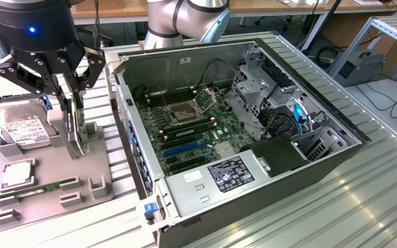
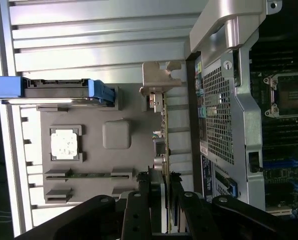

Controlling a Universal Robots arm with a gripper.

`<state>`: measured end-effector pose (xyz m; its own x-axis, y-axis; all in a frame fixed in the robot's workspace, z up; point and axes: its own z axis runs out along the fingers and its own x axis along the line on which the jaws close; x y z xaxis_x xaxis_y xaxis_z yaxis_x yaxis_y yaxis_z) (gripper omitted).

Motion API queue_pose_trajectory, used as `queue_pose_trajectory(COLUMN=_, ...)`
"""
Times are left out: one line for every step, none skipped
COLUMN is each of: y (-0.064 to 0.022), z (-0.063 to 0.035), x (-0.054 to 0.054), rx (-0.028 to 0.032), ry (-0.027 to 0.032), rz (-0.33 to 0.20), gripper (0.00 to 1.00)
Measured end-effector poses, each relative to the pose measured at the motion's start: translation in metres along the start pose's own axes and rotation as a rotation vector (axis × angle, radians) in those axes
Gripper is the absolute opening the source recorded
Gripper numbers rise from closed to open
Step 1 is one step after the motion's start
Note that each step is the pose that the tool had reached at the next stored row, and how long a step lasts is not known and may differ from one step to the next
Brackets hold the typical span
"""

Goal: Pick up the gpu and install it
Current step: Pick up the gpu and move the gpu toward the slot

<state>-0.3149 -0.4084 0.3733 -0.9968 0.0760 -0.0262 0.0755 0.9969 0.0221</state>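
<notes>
**Gpu pinched on edge over the parts tray, beside the open case**

From my console, the gripper (image 2: pixel 165 192) has its black fingers closed against both faces of the gpu (image 2: pixel 164 135), a thin flat card that I see edge-on in the wrist view. Its dark-green board edge carries small components, and a bent silver metal bracket (image 2: pixel 159 80) sits at the end far from the fingers. In the exterior view the card stands upright in the gripper (image 1: pixel 76 129) above the grey moulded parts tray (image 1: pixel 47 178). It is just beside the outer wall of the open grey computer case (image 1: pixel 140 150), on the exterior view's left. I cannot tell whether its lower edge is clear of the tray's slot.

My main worry is the hold. The fingers grip one end only, so the long free end with the bracket could swing or slip if it catches on the tray or the case wall. A tilted card would then meet the green motherboard (image 1: pixel 184 134) crooked and could jam or scrape it.

The silver hard drive with a white label (image 1: pixel 19 129) and the narrow green RAM stick (image 1: pixel 36 190) lie on the tray, apart from the card.
</notes>
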Motion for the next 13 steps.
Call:
queue_pose_trajectory(y=0.0, z=-0.0005, x=0.0, rx=0.0001, ry=0.0, rz=0.0, gripper=0.27)
queue_pose_trajectory(y=0.0, z=-0.0009, x=0.0, rx=0.0, ry=0.0, rz=0.0, gripper=0.27)
queue_pose_trajectory(y=0.0, z=-0.0013, x=-0.0001, rx=0.0, ry=0.0, rz=0.0, gripper=0.27)
queue_pose_trajectory(y=0.0, z=-0.0017, x=0.0, rx=0.0, ry=0.0, rz=0.0, gripper=0.27)
queue_pose_trajectory(y=0.0, z=-0.0023, x=-0.0001, rx=0.0, ry=0.0, rz=0.0, gripper=0.27)
queue_pose_trajectory(y=0.0001, z=-0.0028, x=-0.0001, rx=0.0, ry=0.0, rz=0.0, gripper=0.27)
queue_pose_trajectory(y=0.0001, z=-0.0032, x=-0.0001, rx=0.0, ry=0.0, rz=0.0, gripper=0.27)
queue_pose_trajectory(y=0.0001, z=-0.0035, x=-0.0001, rx=0.0, ry=0.0, rz=0.0, gripper=0.27)
queue_pose_trajectory(y=0.0001, z=-0.004, x=-0.0001, rx=0.0, ry=-0.0001, rz=0.0, gripper=0.27)
queue_pose_trajectory(y=0.0001, z=-0.0044, x=-0.0001, rx=0.0, ry=-0.0001, rz=0.0, gripper=0.27)
queue_pose_trajectory(y=0.0001, z=-0.0048, x=-0.0001, rx=0.0, ry=0.0, rz=0.0, gripper=0.27)
queue_pose_trajectory(y=0.0001, z=-0.0052, x=-0.0001, rx=0.0, ry=0.0, rz=0.0, gripper=0.27)
queue_pose_trajectory(y=0.0001, z=-0.0057, x=-0.0002, rx=0.0, ry=0.0, rz=0.0, gripper=0.27)
